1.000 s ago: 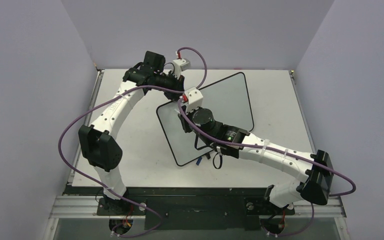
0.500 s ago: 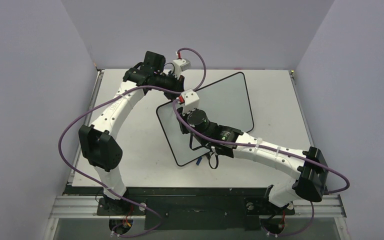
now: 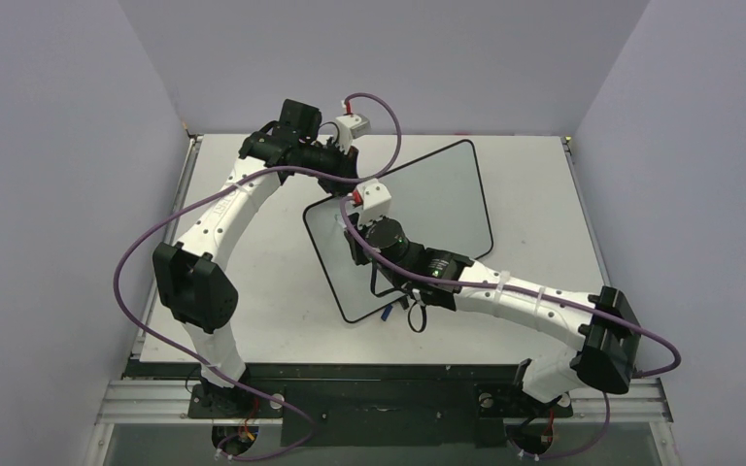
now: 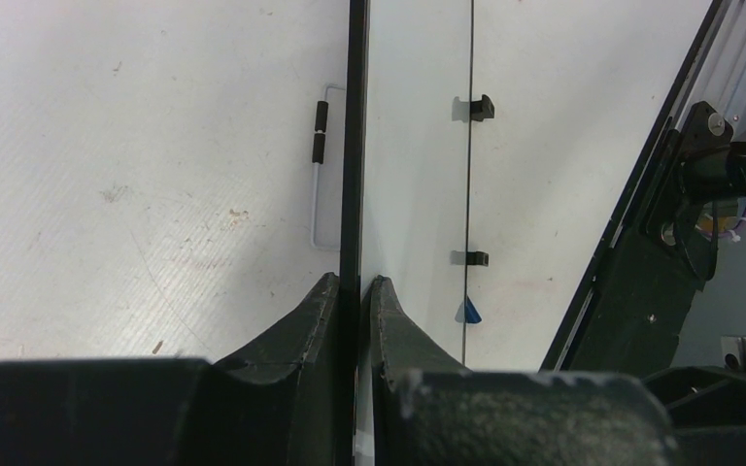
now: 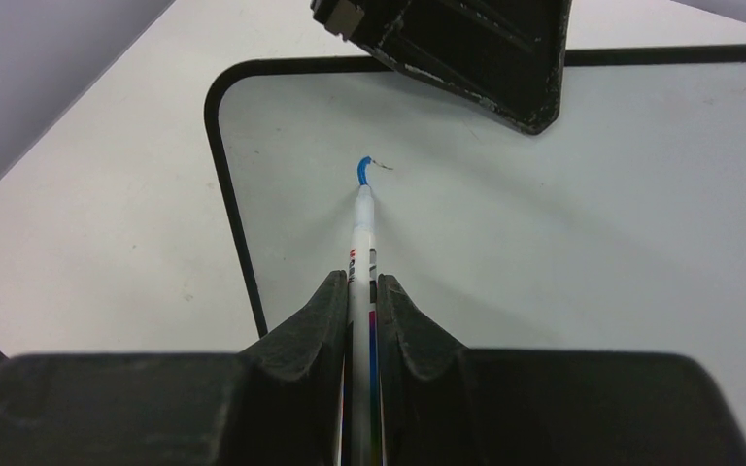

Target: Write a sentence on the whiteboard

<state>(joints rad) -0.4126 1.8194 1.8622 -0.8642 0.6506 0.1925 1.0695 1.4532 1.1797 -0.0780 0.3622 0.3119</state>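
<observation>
Though illegible, sentence's blue stroke [image 5: 362, 170].

White table [image 3: 253, 320] inside a booth with pale lilac walls [image 3: 49, 194] on three sides. The tabletop has faint scuffs and brownish specks [image 4: 204, 243]. A thin white wire loop with a black sleeve [image 4: 318, 146] lies flat on it, and a small blue piece [image 3: 387, 314] lies toward the front. A metal rail [image 3: 155, 400] runs along the near edge. A white marker [image 5: 360, 233] with a blue tip points away from the viewer

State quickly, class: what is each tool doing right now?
Left tool: closed on the edge of the whiteboard.
Right tool: closed on the marker.
</observation>
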